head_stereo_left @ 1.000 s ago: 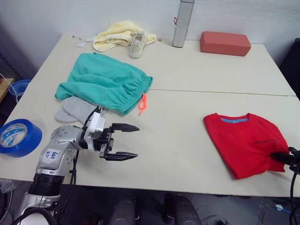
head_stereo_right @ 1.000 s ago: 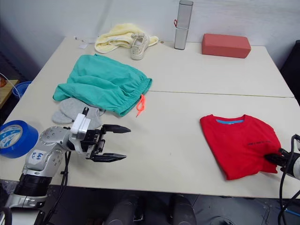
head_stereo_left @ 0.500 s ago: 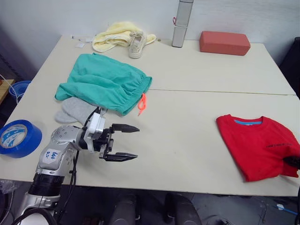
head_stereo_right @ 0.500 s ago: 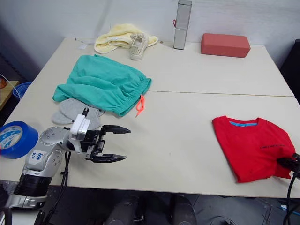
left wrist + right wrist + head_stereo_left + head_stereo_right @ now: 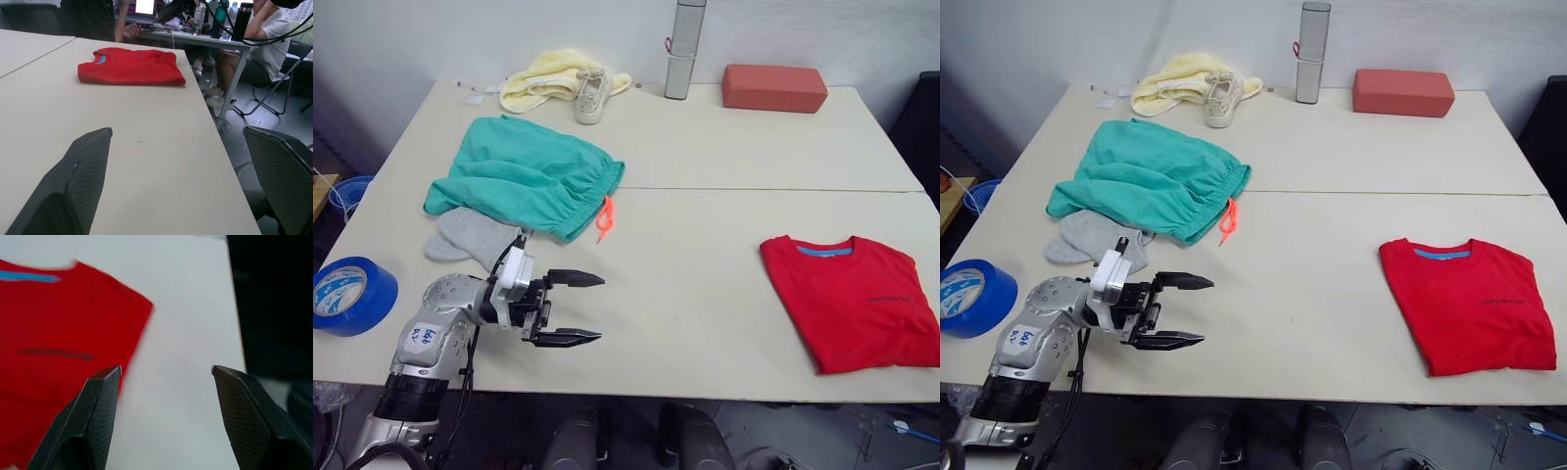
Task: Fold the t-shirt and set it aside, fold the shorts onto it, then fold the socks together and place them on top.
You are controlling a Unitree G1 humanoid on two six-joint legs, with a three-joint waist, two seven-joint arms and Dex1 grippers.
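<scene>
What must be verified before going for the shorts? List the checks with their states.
1. t-shirt folded and set aside near the table's right edge: ok.
2. right gripper open and off the shirt: ok.
3. left gripper open and empty: ok.
4. shorts unfolded, within the left arm's side: ok.
5. socks free of the shorts: not ok, the shorts overlap them.
6. Orange drawstring tucked in: not ok, it trails onto the table.

(no legible text or labels)
</scene>
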